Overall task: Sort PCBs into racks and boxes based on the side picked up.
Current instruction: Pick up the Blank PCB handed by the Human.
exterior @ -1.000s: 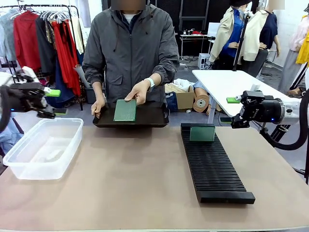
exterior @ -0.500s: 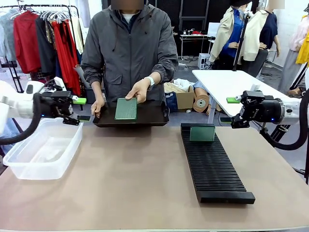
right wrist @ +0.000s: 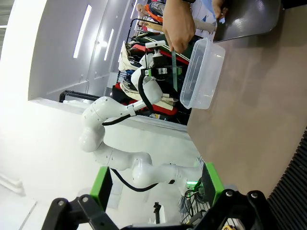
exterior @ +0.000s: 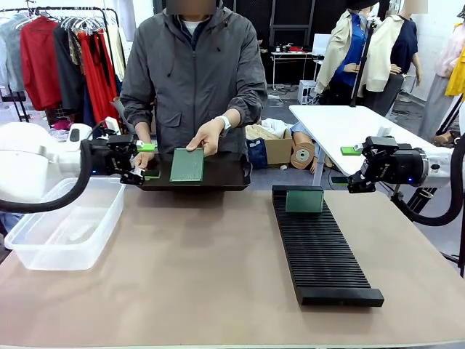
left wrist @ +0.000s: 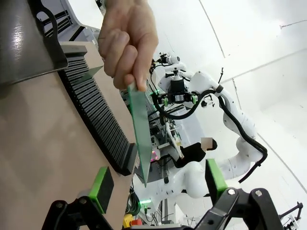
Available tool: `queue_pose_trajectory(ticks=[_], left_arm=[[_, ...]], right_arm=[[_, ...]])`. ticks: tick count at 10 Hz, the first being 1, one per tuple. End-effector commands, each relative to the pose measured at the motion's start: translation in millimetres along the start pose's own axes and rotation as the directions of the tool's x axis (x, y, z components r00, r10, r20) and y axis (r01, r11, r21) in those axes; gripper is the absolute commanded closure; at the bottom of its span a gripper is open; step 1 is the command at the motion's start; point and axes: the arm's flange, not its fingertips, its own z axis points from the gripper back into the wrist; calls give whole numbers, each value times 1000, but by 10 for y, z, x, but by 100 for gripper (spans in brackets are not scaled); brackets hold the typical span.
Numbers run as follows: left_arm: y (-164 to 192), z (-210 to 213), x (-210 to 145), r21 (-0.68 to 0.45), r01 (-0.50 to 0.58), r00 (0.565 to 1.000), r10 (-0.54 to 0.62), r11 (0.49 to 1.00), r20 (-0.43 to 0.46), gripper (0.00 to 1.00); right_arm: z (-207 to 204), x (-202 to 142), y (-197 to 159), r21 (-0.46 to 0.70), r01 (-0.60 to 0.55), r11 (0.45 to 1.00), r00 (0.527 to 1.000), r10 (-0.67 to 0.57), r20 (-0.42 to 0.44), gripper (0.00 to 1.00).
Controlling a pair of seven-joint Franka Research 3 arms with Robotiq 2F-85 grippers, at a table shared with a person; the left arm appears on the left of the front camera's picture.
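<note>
Hovers with left gripper [exterior: 149, 161] spread, empty, just beside PCB [exterior: 187, 165] held by hand [exterior: 205, 136] over tray [exterior: 227, 176]; holds right gripper [exterior: 352, 169] spread, empty, near rack [exterior: 320, 247].

pale green dotted pcb [exterior: 187, 165] over the dark tray [exterior: 229, 175]; black ribbed rack [exterior: 323, 254] right of it, clear tub [exterior: 73, 251] left.

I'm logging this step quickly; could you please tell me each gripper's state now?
Left gripper: open, holding nothing.
Right gripper: open, holding nothing.
</note>
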Motion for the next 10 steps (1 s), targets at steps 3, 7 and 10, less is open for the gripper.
queue_pose_trajectory(ticks=[3, 7, 10], left_arm=[[78, -357, 169, -4, -34, 999, 34, 999, 21, 0], [195, -687, 182, -7, -38, 999, 38, 999, -12, 0], [290, -765, 145, -6, -24, 1000, 24, 1000, 3, 0]], right_arm=[[4, 8, 1, -1, -22, 1000, 1000, 22, 1, 0], [4, 8, 1, -1, -22, 1000, 1000, 22, 1, 0], [4, 8, 1, -1, -22, 1000, 1000, 22, 1, 0]])
